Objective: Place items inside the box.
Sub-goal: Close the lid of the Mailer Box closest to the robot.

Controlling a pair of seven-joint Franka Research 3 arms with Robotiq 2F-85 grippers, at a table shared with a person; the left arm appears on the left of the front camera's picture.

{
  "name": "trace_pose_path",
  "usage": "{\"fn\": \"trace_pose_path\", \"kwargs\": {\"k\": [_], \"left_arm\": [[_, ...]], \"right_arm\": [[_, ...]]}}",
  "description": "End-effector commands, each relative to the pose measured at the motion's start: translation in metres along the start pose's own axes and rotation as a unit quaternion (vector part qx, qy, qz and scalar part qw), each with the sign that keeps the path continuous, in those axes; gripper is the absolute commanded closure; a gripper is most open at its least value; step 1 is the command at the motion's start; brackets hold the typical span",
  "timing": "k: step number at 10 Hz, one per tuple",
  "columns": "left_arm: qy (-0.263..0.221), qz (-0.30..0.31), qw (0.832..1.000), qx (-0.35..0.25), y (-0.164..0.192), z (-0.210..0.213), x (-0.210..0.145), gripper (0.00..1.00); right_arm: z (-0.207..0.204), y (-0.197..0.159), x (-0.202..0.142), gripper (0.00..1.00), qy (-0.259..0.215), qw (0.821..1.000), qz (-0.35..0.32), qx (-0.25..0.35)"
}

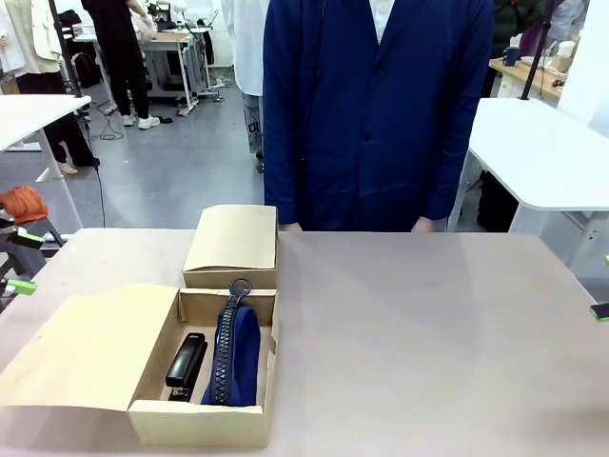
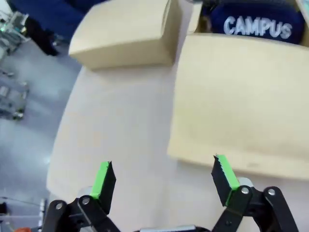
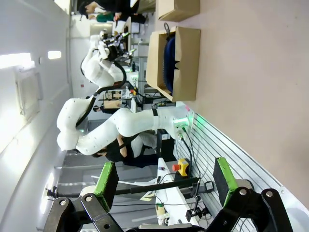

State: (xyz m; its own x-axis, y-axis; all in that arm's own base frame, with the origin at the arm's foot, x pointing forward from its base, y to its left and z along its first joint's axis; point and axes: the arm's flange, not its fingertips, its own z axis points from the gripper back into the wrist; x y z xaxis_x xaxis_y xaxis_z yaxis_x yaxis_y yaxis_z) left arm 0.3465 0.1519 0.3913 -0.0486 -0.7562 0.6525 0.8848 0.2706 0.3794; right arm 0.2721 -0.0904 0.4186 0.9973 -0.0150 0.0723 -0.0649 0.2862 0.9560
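Observation:
An open cardboard box (image 1: pixel 200 424) stands at the table's near left, its lid flap (image 1: pixel 86 347) folded out to the left. Inside it lie a black stapler (image 1: pixel 186 367) and a navy zip pencil pouch (image 1: pixel 233 354). The pouch (image 2: pixel 256 24) reads "CAMPUS" in the left wrist view. My left gripper (image 2: pixel 164 176) hangs open and empty over the table beside the flap (image 2: pixel 241 96); its green pads (image 1: pixel 21 286) peek in at the front view's left edge. My right gripper (image 3: pixel 164 181) is open and empty, far from the box (image 3: pixel 176 63), at the right edge (image 1: pixel 601 307).
A smaller closed cardboard box (image 1: pixel 233 246) sits just behind the open one. A person in a navy coat (image 1: pixel 376 105) stands at the far edge, hands near the table rim. The table's bare surface (image 1: pixel 428 343) stretches across the middle and right.

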Motion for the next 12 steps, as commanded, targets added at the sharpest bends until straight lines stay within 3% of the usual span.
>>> {"fn": "trace_pose_path", "kwargs": {"k": [1, 3, 7, 9, 12], "left_arm": [[-0.007, 0.017, 1.0, 0.015, -0.005, -0.022, -0.028, 0.0], [0.04, 0.05, 0.998, -0.011, -0.009, -0.033, -0.055, 0.0], [0.017, 0.063, 0.994, -0.086, -0.029, -0.073, -0.061, 0.0], [-0.047, 0.091, 0.988, -0.12, -0.03, -0.082, -0.051, 0.0], [-0.156, 0.137, 0.965, -0.163, -0.028, -0.073, -0.018, 0.0]], "right_arm": [[-0.001, 0.003, -0.003, 0.0, -0.002, 1.0, -0.004, 0.005], [-0.001, 0.003, -0.003, 0.0, -0.002, 1.0, -0.004, 0.005], [-0.001, 0.003, -0.003, 0.0, -0.002, 1.0, -0.004, 0.005], [-0.001, 0.003, -0.003, 0.0, -0.002, 1.0, -0.004, 0.005], [-0.001, 0.003, -0.003, 0.0, -0.002, 1.0, -0.004, 0.005]]}}
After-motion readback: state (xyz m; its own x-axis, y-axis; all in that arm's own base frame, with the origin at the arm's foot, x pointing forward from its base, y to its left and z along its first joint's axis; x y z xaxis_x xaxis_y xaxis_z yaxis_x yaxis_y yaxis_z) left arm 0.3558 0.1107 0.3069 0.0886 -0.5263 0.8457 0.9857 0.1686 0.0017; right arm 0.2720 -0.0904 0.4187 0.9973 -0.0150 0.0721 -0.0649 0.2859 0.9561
